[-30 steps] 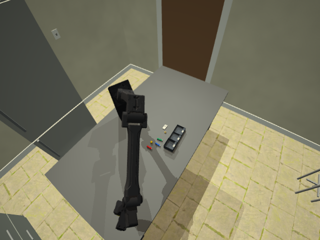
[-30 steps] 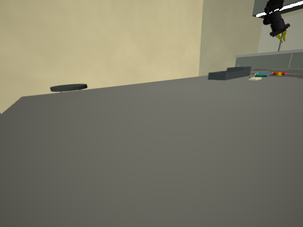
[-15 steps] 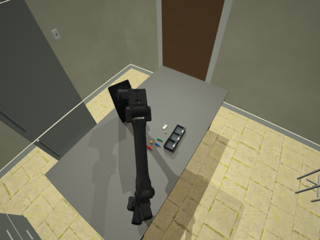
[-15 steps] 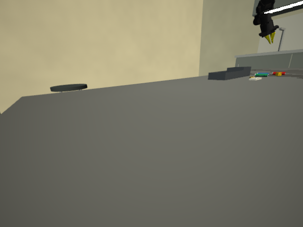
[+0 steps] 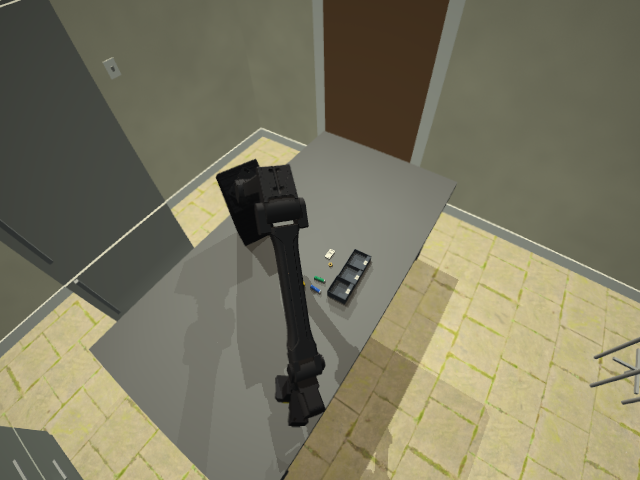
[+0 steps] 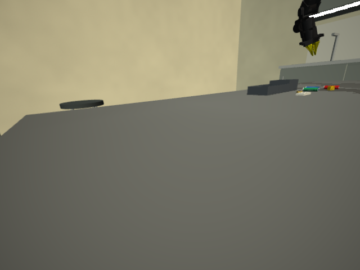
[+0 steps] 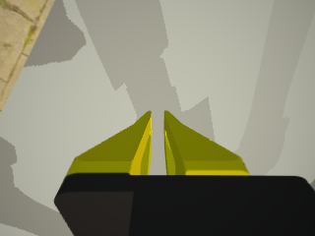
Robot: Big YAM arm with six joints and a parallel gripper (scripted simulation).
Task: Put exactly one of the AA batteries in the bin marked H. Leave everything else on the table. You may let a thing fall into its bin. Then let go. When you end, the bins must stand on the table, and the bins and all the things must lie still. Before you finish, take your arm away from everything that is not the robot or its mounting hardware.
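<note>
Three batteries, smooth cylinders in green (image 5: 319, 279) (image 6: 310, 89), blue (image 5: 315, 288) (image 6: 313, 87) and red (image 6: 327, 86), lie on the matte gray table (image 5: 382, 186) (image 6: 180, 162), near three joined dark bins (image 5: 338, 298) (image 6: 258, 89). One yellow cube (image 6: 331, 88), one pale flat piece (image 5: 329, 253) (image 6: 303, 93) and one small brass-colored piece (image 5: 330, 264) (image 6: 299, 91) lie near. The gripper's (image 6: 313, 54) (image 7: 157, 113) two yellow fingers stand nearly together, a narrow gap between. From above, the arm (image 5: 294, 289) (image 6: 309, 26) hides the red battery; the bin letters are unreadable.

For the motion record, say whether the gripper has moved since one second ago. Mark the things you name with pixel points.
Yes: in the top view, the gripper (image 5: 299, 424) (image 6: 313, 55) (image 7: 157, 118) shifted toward the table's (image 5: 361, 196) (image 6: 174, 174) floor-side right edge.
</note>
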